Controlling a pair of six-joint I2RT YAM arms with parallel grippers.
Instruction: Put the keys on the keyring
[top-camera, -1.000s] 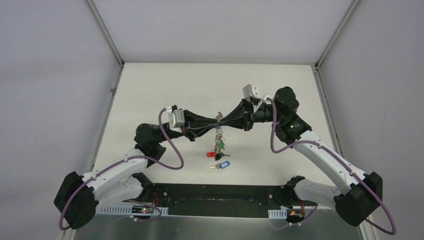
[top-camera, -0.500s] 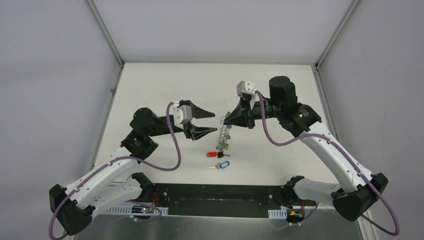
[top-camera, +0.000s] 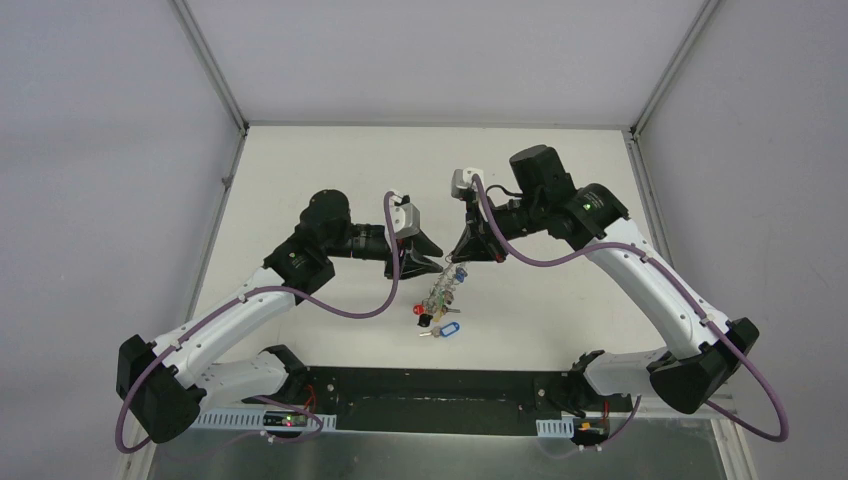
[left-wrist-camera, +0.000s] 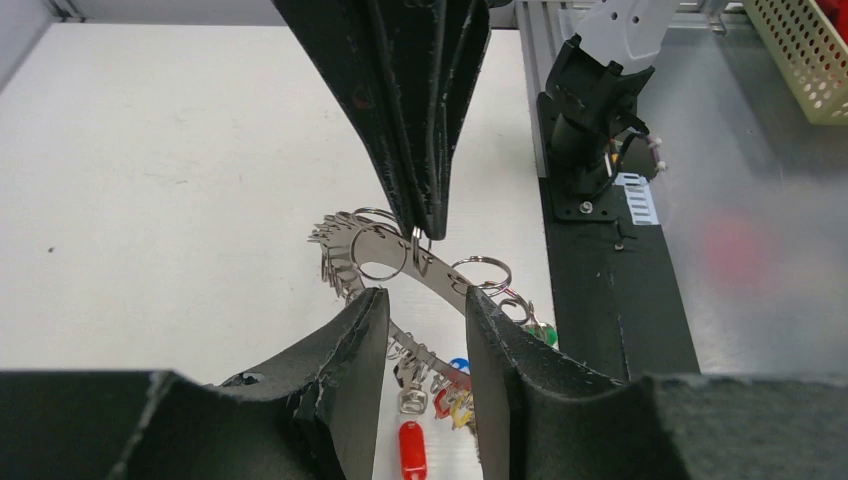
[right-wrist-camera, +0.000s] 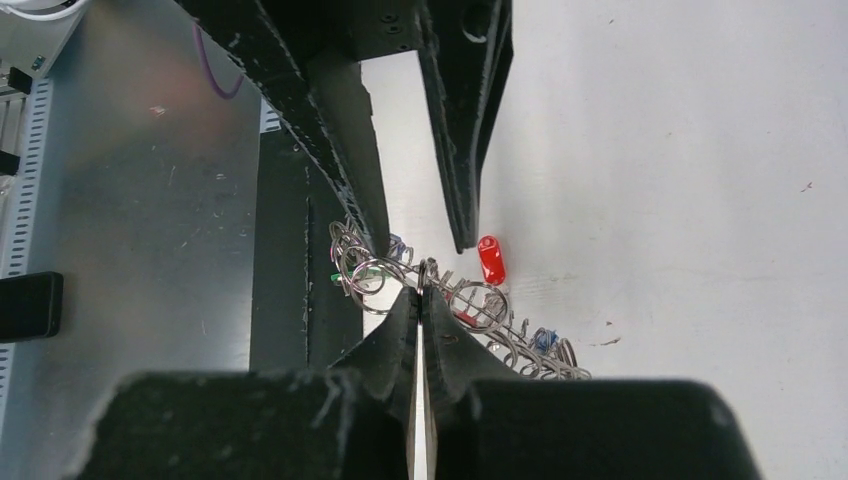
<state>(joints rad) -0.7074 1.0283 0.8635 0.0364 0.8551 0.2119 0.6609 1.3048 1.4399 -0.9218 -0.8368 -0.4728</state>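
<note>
The keyring (top-camera: 440, 290), a flat grey metal ring edged with wire loops and coloured tags, hangs tilted from my right gripper (top-camera: 458, 255), which is shut on its upper rim. My left gripper (top-camera: 432, 266) is open, right beside the ring. In the left wrist view its fingers (left-wrist-camera: 345, 350) straddle the ring's band (left-wrist-camera: 385, 240) without closing. The right wrist view shows my right gripper (right-wrist-camera: 421, 292) pinching the rim (right-wrist-camera: 470, 300). The red-tagged key (top-camera: 421, 310) and the blue-tagged key (top-camera: 446, 328) lie on the table under the ring. The red tag also shows in both wrist views (left-wrist-camera: 411, 450) (right-wrist-camera: 490, 258).
The black base plate (top-camera: 430, 400) with both arm mounts runs along the near edge. Grey walls and metal frame posts (top-camera: 640, 120) enclose the white table (top-camera: 300, 170). A perforated basket (left-wrist-camera: 810, 50) stands off the table beyond the base.
One second ago both grippers held the ring. The left let go, drew back open, then turned and came back to straddle it. The right carried the ring slightly right and lower.
</note>
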